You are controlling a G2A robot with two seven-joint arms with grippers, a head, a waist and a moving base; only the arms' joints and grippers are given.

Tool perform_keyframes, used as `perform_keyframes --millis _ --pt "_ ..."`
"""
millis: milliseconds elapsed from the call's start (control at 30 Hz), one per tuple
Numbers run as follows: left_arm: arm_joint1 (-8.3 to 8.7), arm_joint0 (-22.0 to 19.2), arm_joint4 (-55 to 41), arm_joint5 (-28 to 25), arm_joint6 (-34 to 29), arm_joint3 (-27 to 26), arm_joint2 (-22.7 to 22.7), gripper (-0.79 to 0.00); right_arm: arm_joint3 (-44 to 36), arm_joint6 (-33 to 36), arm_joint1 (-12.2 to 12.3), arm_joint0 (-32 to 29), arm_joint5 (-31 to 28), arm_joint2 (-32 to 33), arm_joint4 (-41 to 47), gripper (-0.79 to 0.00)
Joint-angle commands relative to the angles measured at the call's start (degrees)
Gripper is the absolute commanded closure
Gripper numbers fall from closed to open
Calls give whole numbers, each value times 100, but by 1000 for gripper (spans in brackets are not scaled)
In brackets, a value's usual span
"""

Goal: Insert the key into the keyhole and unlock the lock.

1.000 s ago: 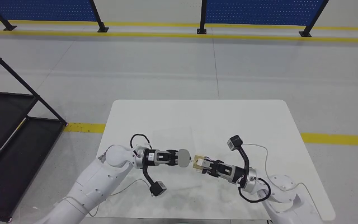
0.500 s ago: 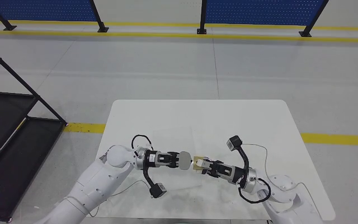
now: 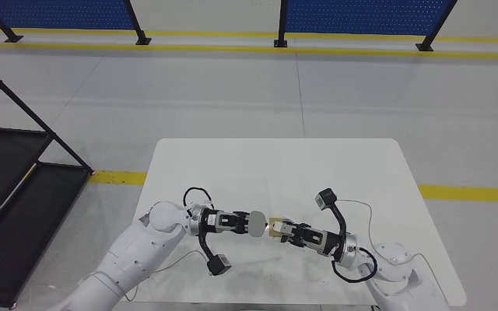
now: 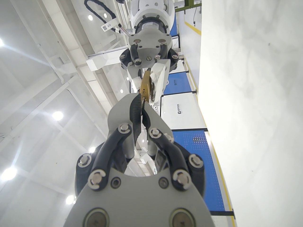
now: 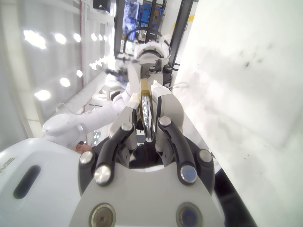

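above the table (image 3: 350, 167), left pincer (image 4: 141, 103) pinching key (image 4: 143, 99), right pincer (image 5: 144, 90) gripping brass lock (image 4: 145, 84)

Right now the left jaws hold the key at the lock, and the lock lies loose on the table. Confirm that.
One thing is wrong. The lock does not lie loose on the table: the right jaws clamp it, clear of the tabletop, as the right wrist view shows. The rest stands: the left jaws hold the key at the lock.

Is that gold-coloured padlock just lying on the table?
No: the right gripper has the brass lock clamped between its fingers, with open space between it and the white table.
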Motion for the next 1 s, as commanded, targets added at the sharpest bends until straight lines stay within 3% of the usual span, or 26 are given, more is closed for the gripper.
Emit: perform_keyframes --millis 0,33,267,433,567,667,967 --pt "-3 -15 -18 -6 28 16 8 -459 5 0 4 1 -4 1 3 0" --pt "-5 -23 -22 -1 50 17 14 -785 9 -1 5 0 -5 1 19 0" --pt "3 -50 -81 -28 175 12 -16 -785 28 -9 18 15 -17 -1 41 0" --pt "74 -47 -252 -477 313 -93 -259 -785 58 -4 29 18 -31 8 52 0" --pt "142 -32 -716 -1724 524 -166 -392 -785 78 16 40 9 -55 26 66 0" --pt "142 -15 -1831 -2989 760 -38 -419 -785 97 30 47 0 -73 39 96 0" --pt "142 -15 -1831 -2989 760 -38 -419 -785 97 30 47 0 -73 39 96 0"
